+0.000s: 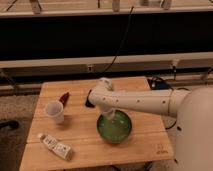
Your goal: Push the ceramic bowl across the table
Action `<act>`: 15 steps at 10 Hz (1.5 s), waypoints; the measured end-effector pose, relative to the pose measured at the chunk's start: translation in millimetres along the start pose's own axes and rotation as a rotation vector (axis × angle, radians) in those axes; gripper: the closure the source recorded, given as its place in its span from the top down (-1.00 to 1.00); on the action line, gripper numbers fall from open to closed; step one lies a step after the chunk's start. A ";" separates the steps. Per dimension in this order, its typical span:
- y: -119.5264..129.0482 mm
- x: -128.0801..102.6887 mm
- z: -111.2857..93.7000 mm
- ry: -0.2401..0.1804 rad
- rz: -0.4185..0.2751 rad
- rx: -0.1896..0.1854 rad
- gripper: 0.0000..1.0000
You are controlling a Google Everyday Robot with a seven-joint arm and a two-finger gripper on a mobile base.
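Front left: a white tube lies on the table, close to its near edge.
Ceramic bowl: sits front-centre, upright; being round, it has no long axis to line up with.
Gripper: reaches down from the single arm at the bowl's far-left rim, fingers drawn together, nothing between them.
Key relation: the bowl's bulk lies near-right of the gripper; I cannot tell whether they touch.
Left: a paper cup stands apart from the bowl.
Farther back: likely the longest free run of wood.
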 end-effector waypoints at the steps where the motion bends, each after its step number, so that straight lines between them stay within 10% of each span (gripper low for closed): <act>1: -3.5 -4.6 -0.7 0.002 -0.016 0.001 -1.00; 15: -31.1 -35.1 2.5 0.000 -0.204 0.028 -1.00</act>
